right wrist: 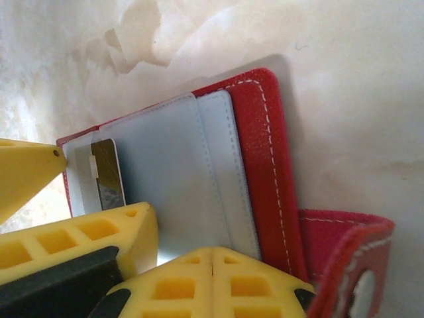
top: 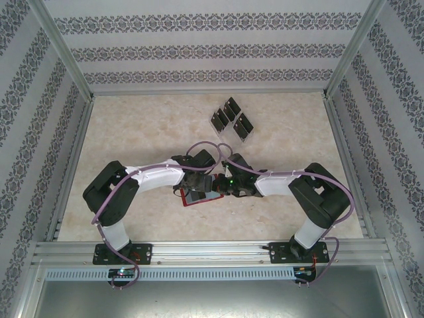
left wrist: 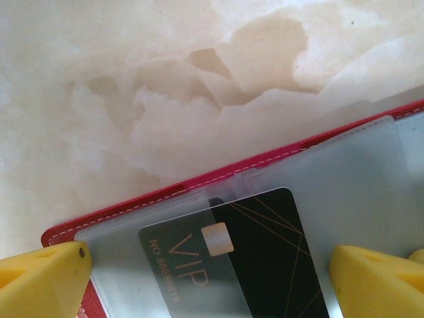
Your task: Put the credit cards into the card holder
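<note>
The red card holder [top: 197, 199] lies open on the table between both arms, its grey inside [right wrist: 179, 172] facing up. A black credit card [left wrist: 265, 258] marked VIP sits partly under a translucent sleeve [left wrist: 165, 265] of the holder. My left gripper [left wrist: 209, 265] is open, with one yellow finger [left wrist: 40, 278] on each side of the card and neither touching it. My right gripper [right wrist: 212, 255] is nearly shut, and its tips rest on the holder's grey inside. The snap tab [right wrist: 344, 258] curls up at the right. More black cards [top: 232, 119] stand in a clear rack farther back.
The marble-patterned table [top: 132, 132] is walled in by patterned panels and an aluminium frame [top: 199, 252] along the near edge. The left gripper's fingers [right wrist: 79, 238] crowd right beside my right gripper over the holder.
</note>
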